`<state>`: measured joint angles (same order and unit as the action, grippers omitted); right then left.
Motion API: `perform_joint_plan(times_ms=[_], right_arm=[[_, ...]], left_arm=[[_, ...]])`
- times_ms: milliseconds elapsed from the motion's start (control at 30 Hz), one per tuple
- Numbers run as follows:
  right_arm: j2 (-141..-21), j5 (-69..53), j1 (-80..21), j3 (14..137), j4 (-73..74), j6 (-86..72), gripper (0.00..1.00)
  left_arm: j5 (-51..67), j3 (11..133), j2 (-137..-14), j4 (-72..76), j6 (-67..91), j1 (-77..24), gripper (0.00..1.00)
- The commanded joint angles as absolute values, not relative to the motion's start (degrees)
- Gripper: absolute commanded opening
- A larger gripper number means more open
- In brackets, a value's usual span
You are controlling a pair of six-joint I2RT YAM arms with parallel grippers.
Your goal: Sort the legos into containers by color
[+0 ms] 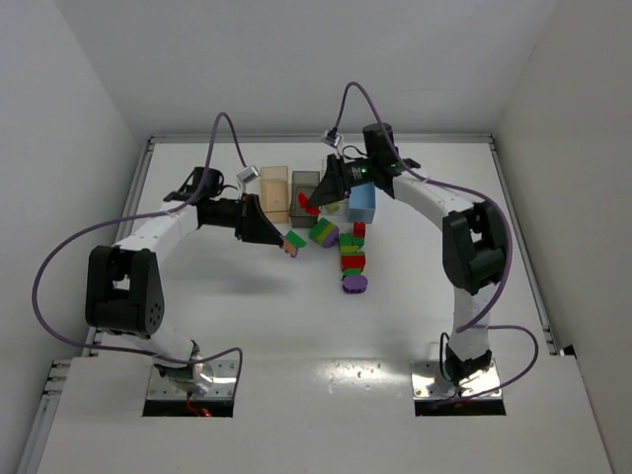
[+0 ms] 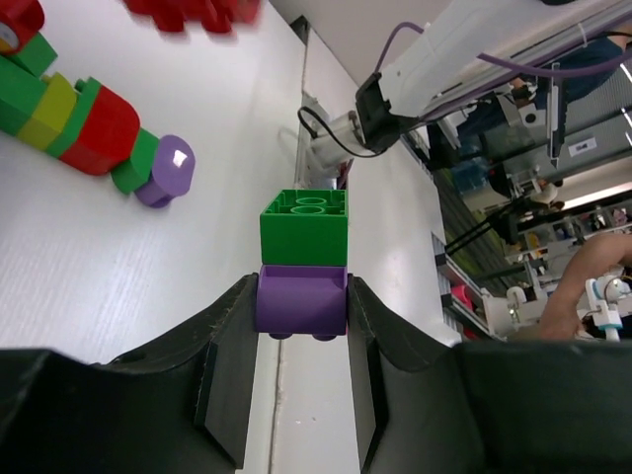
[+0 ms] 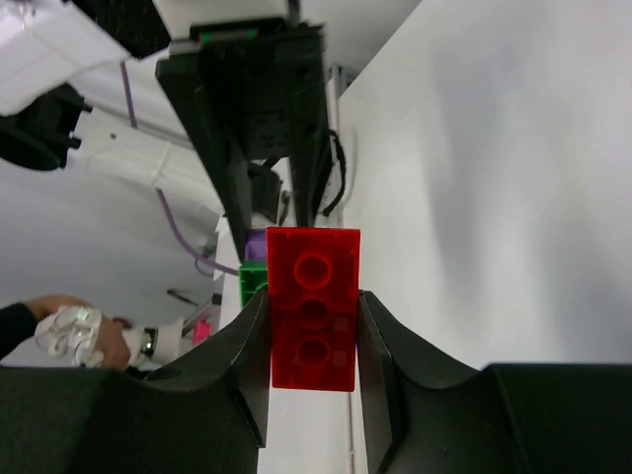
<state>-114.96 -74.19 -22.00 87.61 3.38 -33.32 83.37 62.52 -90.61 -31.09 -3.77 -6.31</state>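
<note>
My left gripper is shut on a purple brick that has a dark green brick stuck to it, held high above the table in front of the tan-orange bin. My right gripper is shut on a red brick, which shows at the smoky dark grey bin in the top view. The light blue bin stands beside the right gripper. The clear whitish bin is hidden. Loose legos lie in front of the bins: a lime and purple piece and a red, green and purple row.
The row of joined bricks lies to the upper left in the left wrist view, with red bricks beyond it. The left gripper's green brick shows behind the red brick in the right wrist view. White walls enclose the table.
</note>
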Motion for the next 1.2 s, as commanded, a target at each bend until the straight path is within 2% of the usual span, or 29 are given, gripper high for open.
perform_joint_plan(times_ms=[0,167,267,367,533,667,900,1000,1167], right_arm=[[-113.6,-74.2,-19.2,90.3,0.7,-33.0,0.17],[-113.6,-72.0,-17.1,90.8,3.4,-29.9,0.17],[-114.2,-67.7,-16.5,94.6,12.9,-20.6,0.17],[-115.5,-54.6,-16.5,99.2,23.1,-10.9,0.17],[-116.0,-33.3,-16.5,101.9,25.0,-9.8,0.16],[-116.5,-27.3,-16.0,102.4,25.0,-9.8,0.16],[-117.1,-15.3,-16.8,102.4,25.0,-10.7,0.16],[-117.6,-10.7,-16.8,101.9,25.0,-11.8,0.16],[-118.1,-9.6,-16.3,100.1,26.1,-11.8,0.16]], left_arm=[[86.4,60.9,-86.7,-30.6,-4.6,-6.8,0.05],[84.4,60.3,-85.0,-30.6,-5.1,-6.8,0.05],[82.0,60.3,-83.9,-30.6,-5.1,-6.1,0.05],[76.1,60.8,-81.7,-31.1,-6.4,-4.5,0.05],[62.8,61.3,-77.4,-30.0,-4.6,-2.7,0.05],[56.3,58.8,-73.4,-22.3,1.8,-1.0,0.05],[45.7,56.9,-70.1,-18.3,6.2,-0.4,0.05],[45.2,56.3,-69.6,-17.8,6.9,-0.4,0.07],[45.2,56.3,-70.1,-16.6,7.5,-0.4,0.07]])
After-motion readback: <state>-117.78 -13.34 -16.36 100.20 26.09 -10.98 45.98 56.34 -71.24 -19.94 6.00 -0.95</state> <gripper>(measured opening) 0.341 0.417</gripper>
